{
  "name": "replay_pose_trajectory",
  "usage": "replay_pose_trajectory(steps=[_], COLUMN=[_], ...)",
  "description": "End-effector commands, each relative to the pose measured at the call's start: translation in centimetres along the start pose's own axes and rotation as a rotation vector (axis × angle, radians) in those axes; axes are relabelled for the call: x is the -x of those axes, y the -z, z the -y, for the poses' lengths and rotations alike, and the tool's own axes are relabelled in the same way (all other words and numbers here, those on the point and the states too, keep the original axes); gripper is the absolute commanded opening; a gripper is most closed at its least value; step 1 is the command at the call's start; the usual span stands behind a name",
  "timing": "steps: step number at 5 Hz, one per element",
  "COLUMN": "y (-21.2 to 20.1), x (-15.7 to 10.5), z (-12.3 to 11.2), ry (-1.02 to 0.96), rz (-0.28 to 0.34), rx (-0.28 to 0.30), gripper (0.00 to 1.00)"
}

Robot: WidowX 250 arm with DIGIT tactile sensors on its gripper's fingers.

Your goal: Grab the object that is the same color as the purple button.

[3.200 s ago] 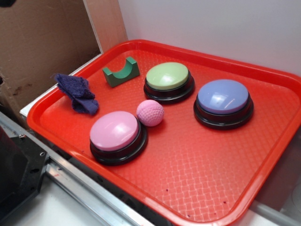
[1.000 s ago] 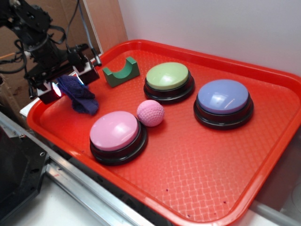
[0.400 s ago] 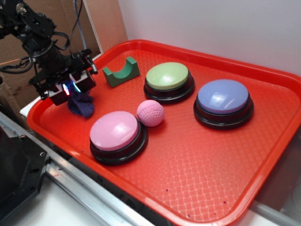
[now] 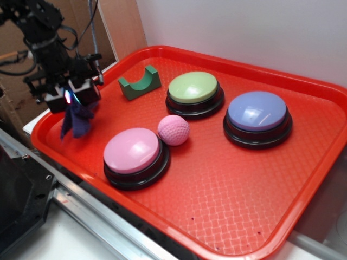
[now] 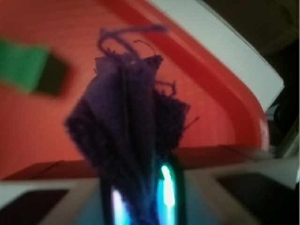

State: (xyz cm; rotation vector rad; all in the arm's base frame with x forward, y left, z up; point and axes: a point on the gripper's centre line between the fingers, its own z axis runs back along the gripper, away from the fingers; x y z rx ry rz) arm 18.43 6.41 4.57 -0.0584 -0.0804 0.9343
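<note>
- Exterior view: gripper (image 4: 74,101) now stands above the left corner of the red tray (image 4: 227,216), higher than 0.4 s ago, when it was low over the tray floor.
- The purple cloth (image 4: 76,120) has come up with it. It hangs below the jaws as a limp bunch, and its lower end still appears to rest on or brush the tray surface; 3.2 s ago it lay spread flat on the tray near the left rim, with no arm in view.
- Wrist view: cloth (image 5: 126,136) fills the centre, pinched between the jaws, which are closed on its upper fold. Loose threads stick out at the far end. Image is blurred, consistent with motion.
- Colour check: cloth matches the purple button (image 4: 257,111), far right of the tray. Right object chosen.
- Unmoved across all frames: green arch block (image 4: 140,82), pink ball (image 4: 173,130), pink button (image 4: 132,151), green button (image 4: 193,88).
- Judgement: grasp looks achieved and the lift under way, so the task is not quite done. Risk: soft fabric held by one fold may slip.
</note>
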Motion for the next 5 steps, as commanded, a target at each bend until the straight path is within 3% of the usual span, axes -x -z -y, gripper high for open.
replay_pose_trajectory(steps=[1,2,3,5], y=[-8.3,-10.5,-11.7,-10.8], x=[5.2,8.0,9.1,9.2], z=[4.7,6.5,7.4,7.7], ry=[0.424,0.599,0.650,0.653], rz=[-0.053,-0.076,-0.050,-0.044], rx=[0.051,0.035,0.033,0.065], gripper=[0.00,0.00,0.00,0.00])
